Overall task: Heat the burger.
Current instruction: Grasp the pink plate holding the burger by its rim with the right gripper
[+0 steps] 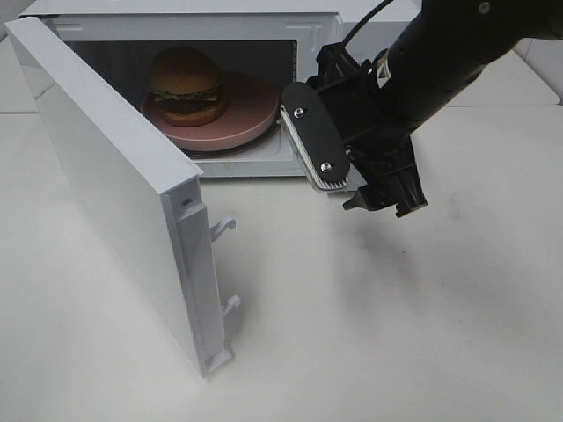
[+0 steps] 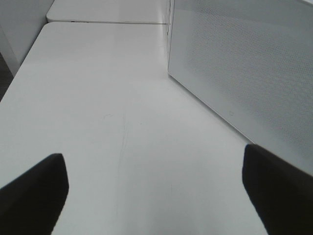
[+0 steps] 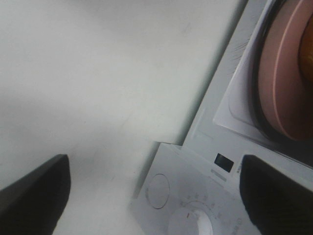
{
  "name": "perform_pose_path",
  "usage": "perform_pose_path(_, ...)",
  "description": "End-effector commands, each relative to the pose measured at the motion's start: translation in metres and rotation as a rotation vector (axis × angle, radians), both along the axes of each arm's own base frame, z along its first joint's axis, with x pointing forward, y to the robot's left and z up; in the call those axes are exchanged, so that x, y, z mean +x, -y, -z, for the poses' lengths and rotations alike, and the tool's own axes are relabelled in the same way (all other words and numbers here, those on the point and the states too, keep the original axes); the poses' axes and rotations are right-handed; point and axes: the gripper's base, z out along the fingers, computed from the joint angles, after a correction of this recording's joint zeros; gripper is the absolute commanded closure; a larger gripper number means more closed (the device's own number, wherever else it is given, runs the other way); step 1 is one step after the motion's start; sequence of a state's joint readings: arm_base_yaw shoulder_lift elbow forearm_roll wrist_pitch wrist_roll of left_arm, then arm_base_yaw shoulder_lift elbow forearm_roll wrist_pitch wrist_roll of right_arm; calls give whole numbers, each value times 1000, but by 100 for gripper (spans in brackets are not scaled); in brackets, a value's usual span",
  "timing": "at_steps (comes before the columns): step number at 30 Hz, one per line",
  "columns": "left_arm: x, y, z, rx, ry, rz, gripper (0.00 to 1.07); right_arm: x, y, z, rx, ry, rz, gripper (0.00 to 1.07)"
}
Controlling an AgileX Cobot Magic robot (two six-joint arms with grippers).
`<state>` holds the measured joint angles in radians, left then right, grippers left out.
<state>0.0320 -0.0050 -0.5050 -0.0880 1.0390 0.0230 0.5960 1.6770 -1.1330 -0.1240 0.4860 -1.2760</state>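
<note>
White table — burger inside microwave.

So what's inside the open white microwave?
A golden-bun burger sitting on a flat pink round plate. The black right gripper covers the microwave's control panel.

This looks like a robotics lab setup more than a household kitchen. A plain white desk butts against a second white desk along its far edge. A single white microwave stands at the desk's far edge with its door open, and a black robot arm reaches in over the far right corner.
</note>
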Motion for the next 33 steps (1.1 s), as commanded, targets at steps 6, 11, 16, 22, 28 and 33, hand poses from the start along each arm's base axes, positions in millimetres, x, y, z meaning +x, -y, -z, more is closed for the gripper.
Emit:
perform_pose_path(6,-3,1,-1,-10,26,-4,18,16,-17,4,23,19,5,20)
perform_pose_path(11,-3,1,-1,-10,26,-4,18,33,-36,10,87,55,26,21)
perform_pose_path(16,-3,1,-1,-10,26,-4,18,43,-43,16,84,52,39,21)
perform_pose_path(22,-3,1,-1,-10,26,-4,18,58,-53,29,85,42,53,22)
perform_pose_path(28,-3,1,-1,-10,26,-4,18,69,-61,39,90,36,67,23)
perform_pose_path(33,-3,1,-1,-10,26,-4,18,78,-67,44,95,39,70,24)
